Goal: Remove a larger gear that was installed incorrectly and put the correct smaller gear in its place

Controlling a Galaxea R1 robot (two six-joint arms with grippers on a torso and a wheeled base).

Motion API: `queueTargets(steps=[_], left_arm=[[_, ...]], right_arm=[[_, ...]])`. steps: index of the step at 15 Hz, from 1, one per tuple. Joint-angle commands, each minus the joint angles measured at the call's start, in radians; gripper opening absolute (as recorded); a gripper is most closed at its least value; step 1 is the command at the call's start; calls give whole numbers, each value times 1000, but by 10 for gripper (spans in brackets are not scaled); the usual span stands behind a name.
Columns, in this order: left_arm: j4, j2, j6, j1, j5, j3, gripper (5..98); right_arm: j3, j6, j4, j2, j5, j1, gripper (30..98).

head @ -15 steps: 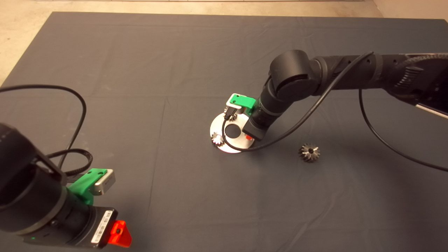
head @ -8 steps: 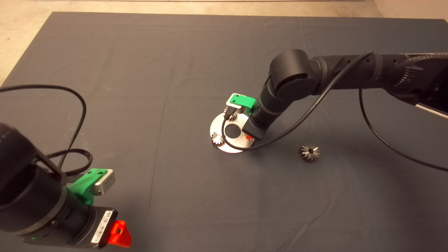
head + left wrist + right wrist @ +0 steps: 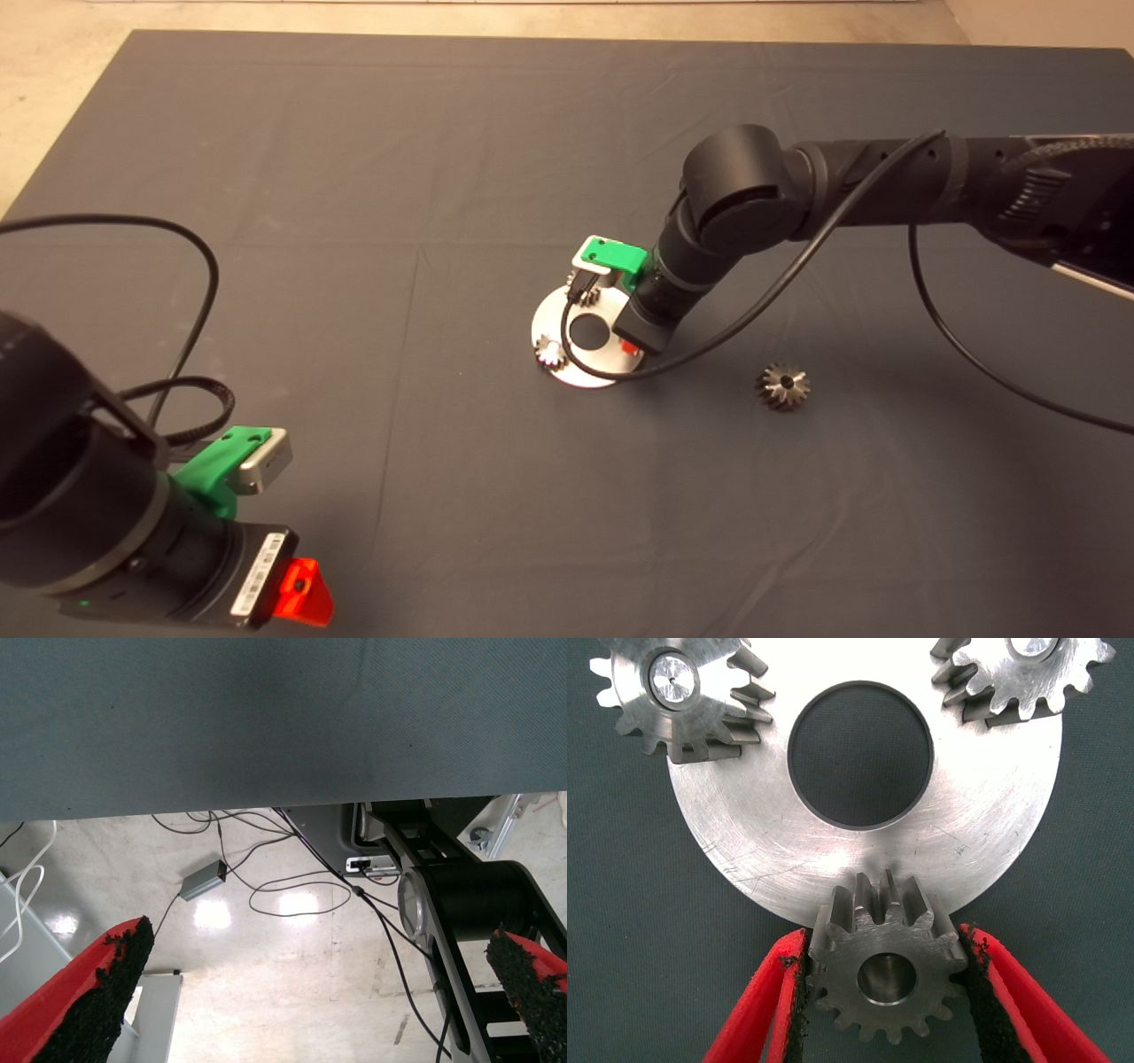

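Note:
My right gripper (image 3: 881, 943) is shut on the smaller gear (image 3: 886, 970), a dark grey spur gear with a round centre hole, pads pressed on both its sides. The gear overlaps the rim of a round metal plate (image 3: 744, 842). In the head view this gripper (image 3: 585, 292) is over the plate's (image 3: 607, 359) right edge. The larger gear (image 3: 783, 386), shiny with flared teeth, lies loose on the mat to the right of the plate. My left gripper (image 3: 297, 589) is parked at the lower left, open and empty.
Two lighter silvery small gears (image 3: 678, 691) (image 3: 1023, 669) sit on the plate around its big centre hole (image 3: 859, 757). Both show in the head view (image 3: 550, 354). A black cable (image 3: 762, 306) loops from the right arm across the mat. The left wrist view shows floor and cables (image 3: 292, 895).

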Motion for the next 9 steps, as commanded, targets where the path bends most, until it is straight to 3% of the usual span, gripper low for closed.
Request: queueTargets(steps=[1,9], left_arm=[[0,-4,-7,-5,133,16,976],[0,-4,-7,-5,133,16,976]], right_arm=[[-1,-2,-27,3,24,32,403],[-7,-2,-29,0,27,30,403]])
